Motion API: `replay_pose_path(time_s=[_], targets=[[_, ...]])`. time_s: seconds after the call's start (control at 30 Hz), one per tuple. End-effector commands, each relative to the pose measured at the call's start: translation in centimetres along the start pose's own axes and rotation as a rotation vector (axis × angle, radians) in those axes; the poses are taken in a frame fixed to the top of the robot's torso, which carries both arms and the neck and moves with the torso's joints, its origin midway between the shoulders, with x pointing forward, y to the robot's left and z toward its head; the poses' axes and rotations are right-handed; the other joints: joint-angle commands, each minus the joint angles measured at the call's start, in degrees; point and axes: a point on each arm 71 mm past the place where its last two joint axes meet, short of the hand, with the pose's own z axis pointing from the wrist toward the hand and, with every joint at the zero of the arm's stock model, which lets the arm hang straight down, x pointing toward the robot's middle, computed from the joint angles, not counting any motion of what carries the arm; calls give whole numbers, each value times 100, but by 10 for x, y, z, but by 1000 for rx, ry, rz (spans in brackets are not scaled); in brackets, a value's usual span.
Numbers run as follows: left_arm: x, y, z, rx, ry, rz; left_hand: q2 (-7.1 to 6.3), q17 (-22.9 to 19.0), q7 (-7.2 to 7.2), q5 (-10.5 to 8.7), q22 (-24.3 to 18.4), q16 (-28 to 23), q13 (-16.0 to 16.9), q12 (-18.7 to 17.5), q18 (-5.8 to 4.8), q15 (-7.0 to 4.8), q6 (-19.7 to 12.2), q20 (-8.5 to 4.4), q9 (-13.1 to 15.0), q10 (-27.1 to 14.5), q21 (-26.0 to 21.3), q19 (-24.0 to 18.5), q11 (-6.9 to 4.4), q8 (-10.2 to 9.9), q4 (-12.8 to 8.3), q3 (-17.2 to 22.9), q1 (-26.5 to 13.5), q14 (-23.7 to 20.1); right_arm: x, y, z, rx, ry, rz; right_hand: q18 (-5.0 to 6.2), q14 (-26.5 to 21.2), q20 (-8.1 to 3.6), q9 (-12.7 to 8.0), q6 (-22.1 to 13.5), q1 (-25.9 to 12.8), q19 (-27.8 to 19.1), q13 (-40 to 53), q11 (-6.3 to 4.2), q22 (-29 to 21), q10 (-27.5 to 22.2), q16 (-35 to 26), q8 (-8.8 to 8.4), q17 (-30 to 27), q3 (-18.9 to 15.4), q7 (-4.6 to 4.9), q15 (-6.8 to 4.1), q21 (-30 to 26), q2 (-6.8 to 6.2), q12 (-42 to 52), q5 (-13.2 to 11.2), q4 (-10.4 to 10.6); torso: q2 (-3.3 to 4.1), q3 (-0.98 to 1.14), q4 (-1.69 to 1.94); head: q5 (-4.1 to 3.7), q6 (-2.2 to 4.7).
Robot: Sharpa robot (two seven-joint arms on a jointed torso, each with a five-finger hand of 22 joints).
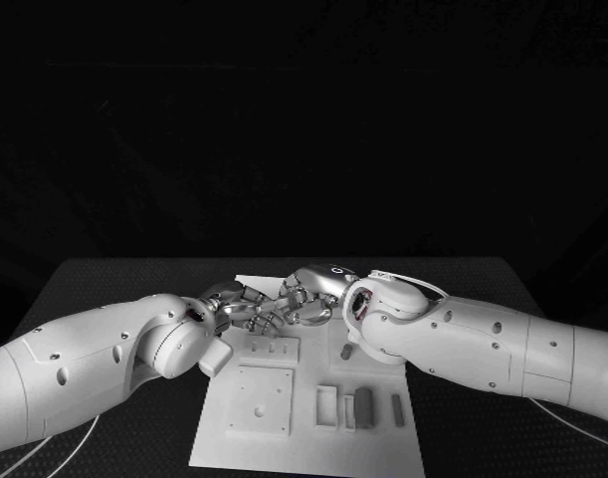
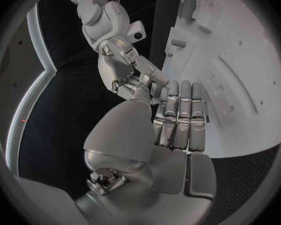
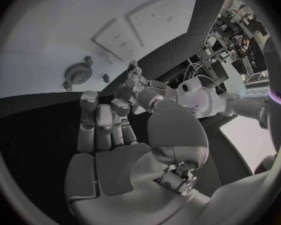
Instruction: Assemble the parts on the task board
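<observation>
Fingers of both hands meet over the far end of the task board [image 1: 304,438], tips nearly touching one another. From where I stand, the left hand [image 1: 239,311] and the right hand [image 1: 308,299] crowd so tightly that I cannot tell whether a part sits pinched between them. In the left wrist view the left hand's fingers [image 2: 180,116] lie straight and side by side, reaching toward the right hand's curled fingers [image 2: 129,80]; nothing shows plainly in either.

Moving outward, the white board lies in the middle of the black desk [image 1: 117,284], running from six o'clock up to the hands. On it, at about five o'clock from the hands, small upright parts [image 1: 364,406] stand in a row, some pale and some darker grey. A raised square plate [image 1: 262,398] sits at roughly seven o'clock from the hands. The right wrist view shows a round, knob-like part [image 3: 77,74] on the board with three little pegs around it.

I judge the parts to be light, rigid plastic or metal, smooth and therefore a bit slippery. They look small enough that a fingertip pinch across the narrow sides would serve best. They seem sturdy, hardly fragile.

No brand, label or writing can be read anywhere on the board or parts.
</observation>
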Motion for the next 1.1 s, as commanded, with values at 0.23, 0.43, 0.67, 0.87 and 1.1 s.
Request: replay_pose_path(time_s=[0.23,0.43,0.67,0.87,1.1], targets=[[7,-5,2,18,27,7,6,35,-8,0,11,-32,18,37,-24,-8,63,-29,9,71,-35,2,-10,40,1,-88,110,69,8,7,0,-27,32,2,171,47,-34,2,1121,3,7,-8,-173,94,-219,25,26,12,-1,-131,-93,31,61,17,-8,-24,2,5,-1,5,-9],[6,-4,2,1,14,19,-89,71,3,4,23,-39,34,41,-33,-16,100,-43,5,105,-34,36,-22,44,12,-159,0,99,8,7,0,-26,30,2,171,51,-34,4,1121,4,6,-8,-173,93,-218,25,26,18,-1,-131,-93,31,63,17,-8,-24,1,4,-4,6,-6],[5,-3,3,-21,-1,30,-253,149,-6,3,44,-36,78,69,-42,-47,177,-73,1,188,-37,85,-60,58,16,-155,-254,167,8,7,0,-25,28,2,171,57,-35,7,1122,4,7,-8,-174,93,-217,26,26,25,0,-132,-94,31,63,17,-8,-25,3,7,-4,1,-20],[3,-2,3,-35,-14,39,-360,235,-38,2,68,-22,143,106,-47,-84,247,-108,4,259,-32,141,-98,81,16,-90,-431,231,8,7,0,-25,29,1,171,64,-36,9,1123,5,7,-8,-174,94,-215,27,27,35,0,-133,-95,32,63,17,-8,-26,3,4,-3,-4,-27],[3,-2,3,-40,-28,52,-446,358,-93,1,105,18,242,170,-58,-144,356,-157,19,363,-17,211,-156,138,12,7,-513,340,8,7,0,-24,29,-1,171,64,-37,11,1125,6,8,-8,-175,94,-213,27,27,34,0,-133,-95,33,63,17,-8,-27,1,2,-3,-6,-34]])
